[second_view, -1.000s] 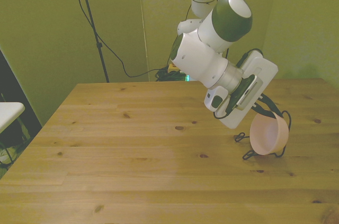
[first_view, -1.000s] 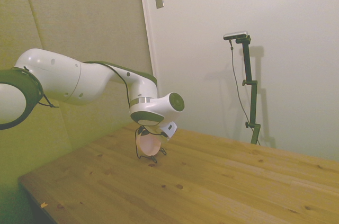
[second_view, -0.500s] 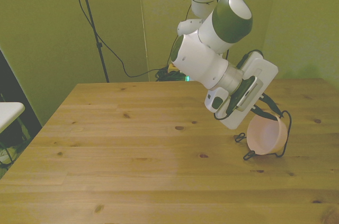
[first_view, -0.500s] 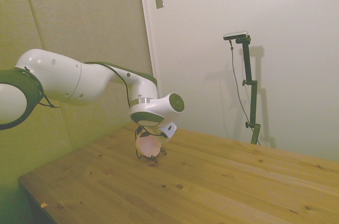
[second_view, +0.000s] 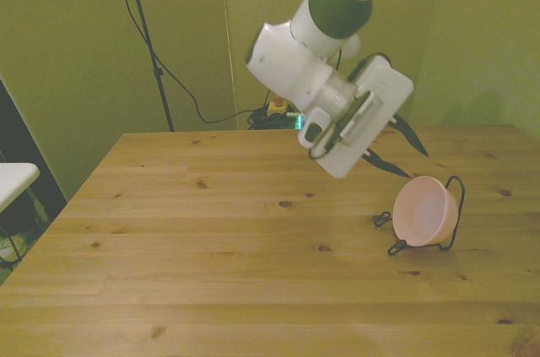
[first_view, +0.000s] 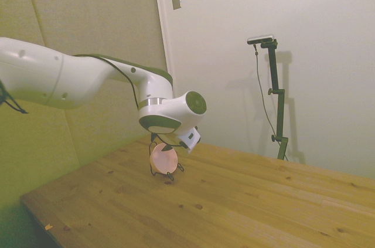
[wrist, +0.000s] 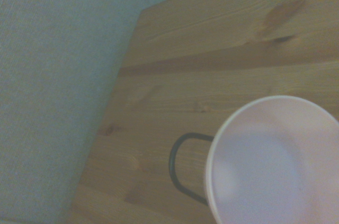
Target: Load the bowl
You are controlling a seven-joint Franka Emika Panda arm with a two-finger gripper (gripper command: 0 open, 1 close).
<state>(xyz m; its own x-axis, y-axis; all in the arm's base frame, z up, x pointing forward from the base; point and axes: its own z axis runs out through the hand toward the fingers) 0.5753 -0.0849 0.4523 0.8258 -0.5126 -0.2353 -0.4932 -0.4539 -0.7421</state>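
Front view shows the bowl point(second_view: 424, 211) at the frame's right of centre, tipped on edge in the wire stand point(second_view: 452, 215) on the table point(second_view: 211, 273); the gripper point(second_view: 398, 148) hangs above and to its left, apart from it, jaws spread with nothing between; side view puts the bowl point(first_view: 162, 158) just under the wrist; wrist view shows its rim point(wrist: 212, 166).

Raised clear of the worktop, white arm point(second_view: 291, 53) angled down from about 12 o'clock toward 4 o'clock in the front view; wrist tilted, gripper point(second_view: 405, 153) partly open, dark fingers point(second_view: 384, 163) pointing down toward 4 o'clock, holding nothing
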